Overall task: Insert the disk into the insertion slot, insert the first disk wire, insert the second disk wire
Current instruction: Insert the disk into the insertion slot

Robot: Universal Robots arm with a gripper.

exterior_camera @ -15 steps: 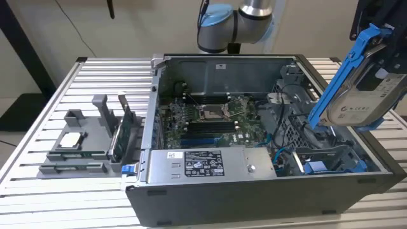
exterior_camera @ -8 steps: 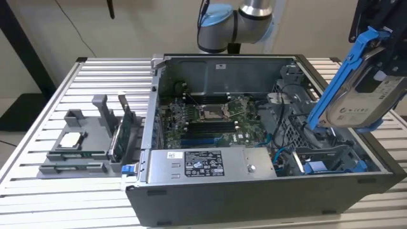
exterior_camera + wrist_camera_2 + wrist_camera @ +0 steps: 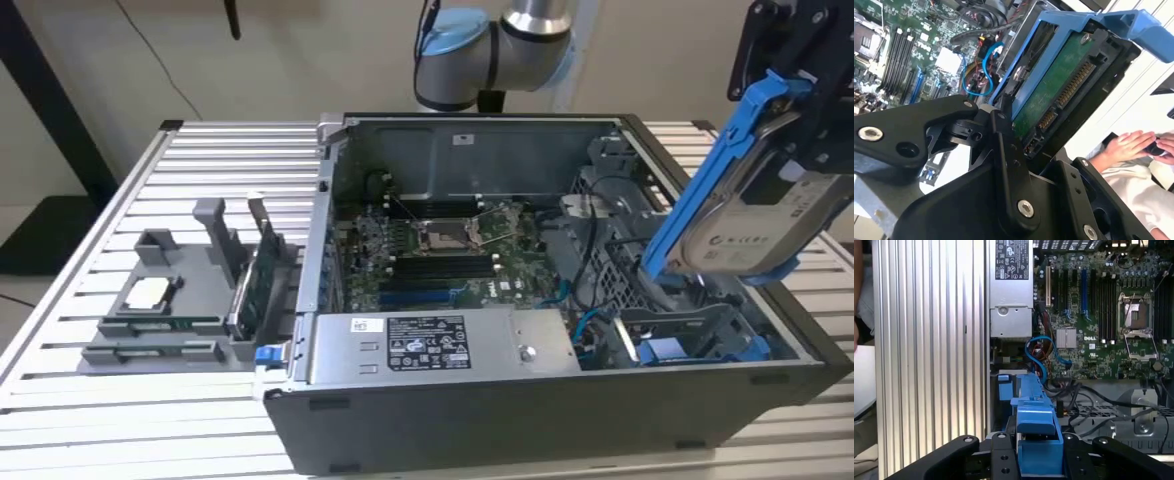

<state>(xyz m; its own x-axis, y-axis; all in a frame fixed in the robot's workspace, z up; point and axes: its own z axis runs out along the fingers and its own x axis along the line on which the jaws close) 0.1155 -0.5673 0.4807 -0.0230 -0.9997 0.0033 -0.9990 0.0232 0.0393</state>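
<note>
Ribbed aluminium table [image 3: 160, 170] bearing an open dark grey metal computer case [image 3: 534, 425], which contains a green motherboard [image 3: 400, 255] and a silver power-supply box [image 3: 427, 345] with white printed stickers. The dark grey metal insertion slot [image 3: 674, 322] lies at lower right in the exterior view. At upper right, the black gripper [image 3: 1039, 455], clamped on the blue-framed silver-grey disk [image 3: 747, 215] with its white printed label, holds it tilted above the slot.

The gripper [image 3: 1024, 137] clasped the disk [image 3: 1054, 87], whose green circuit side faced the camera, with its blue carrier [image 3: 1074, 22] tilted over the drive-bay end of the case. A looped blue cable [image 3: 985, 70] lay on the board. A person's hands [image 3: 1126, 145] were held together beyond the disk.
</note>
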